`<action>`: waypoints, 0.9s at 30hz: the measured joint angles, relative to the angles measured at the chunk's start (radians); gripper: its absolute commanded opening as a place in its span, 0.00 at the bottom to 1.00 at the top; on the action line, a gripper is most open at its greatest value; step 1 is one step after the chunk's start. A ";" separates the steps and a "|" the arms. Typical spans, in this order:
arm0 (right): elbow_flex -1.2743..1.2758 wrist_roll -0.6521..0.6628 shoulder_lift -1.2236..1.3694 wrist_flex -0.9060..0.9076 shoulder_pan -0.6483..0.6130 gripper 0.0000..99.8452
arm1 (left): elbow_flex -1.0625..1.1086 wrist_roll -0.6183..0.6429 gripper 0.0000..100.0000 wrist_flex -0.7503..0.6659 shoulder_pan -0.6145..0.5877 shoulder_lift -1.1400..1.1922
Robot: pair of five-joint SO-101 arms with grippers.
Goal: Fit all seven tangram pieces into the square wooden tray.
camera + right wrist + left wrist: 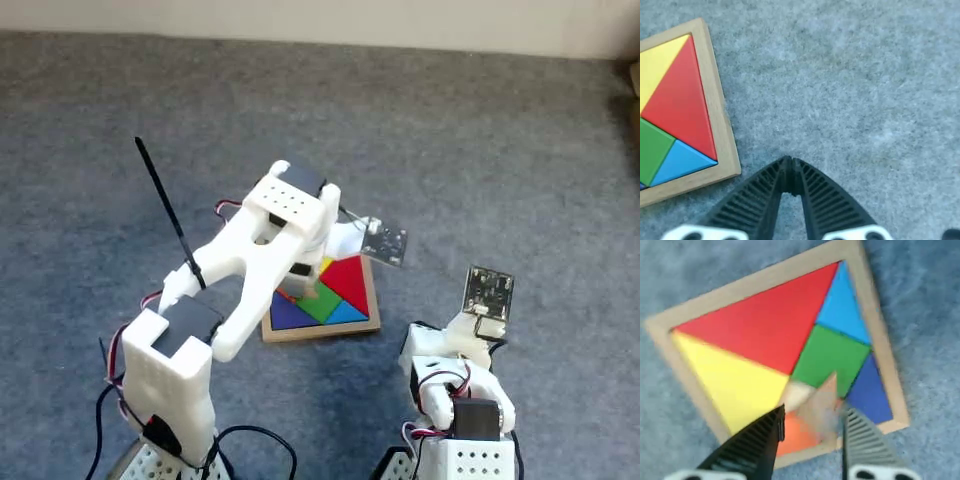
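1. The left arm [215, 300] reaches over the tray, and its claw [812, 412] hangs above the tray's left side. The jaws stand apart, straddling a pale piece [820, 402]. A strip of the orange piece [797, 437] shows between one finger and the pale piece, so I judge that nothing is clamped.
2. The square wooden tray [320, 333] lies flat on the grey bench [865, 75] between the two arms. The red triangle [765, 325], yellow triangle [735, 385], green square [832, 357], light blue triangle [842, 310] and dark blue piece [870, 390] all look seated inside it.
3. The step in hand looks like settling the pale piece into the gap bordered by green, orange and dark blue.
   - Line its edges up with those neighbours first.
   - Bring it down level and nudge it sideways; do not force it from above.
   - Keep the fingers clear of the orange piece, which could lift.
4. The right claw [791, 172] is closed, tips together, over bare bench just beside the tray rim [722, 125] at the light blue corner. It is out of the way.
5. Some things are hard to make out.
   - The pale piece is smeared, so I cannot tell its outline or whether it lies flat or tilted.
   - The orange piece is partly behind a finger.
   - From the high camera, the left arm covers much of the tray.
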 measured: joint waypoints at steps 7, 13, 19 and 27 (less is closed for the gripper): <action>0.000 0.000 0.000 0.000 0.000 0.02 | -0.003 0.074 0.21 -0.015 -0.011 -0.005; 0.000 0.000 0.000 0.000 0.000 0.02 | -0.003 0.232 0.21 -0.018 -0.084 -0.092; 0.000 0.000 0.000 0.000 0.000 0.02 | 0.112 0.342 0.21 -0.015 -0.155 -0.273; 0.000 0.000 0.000 0.000 0.000 0.02 | 0.362 0.463 0.21 -0.183 -0.201 -0.358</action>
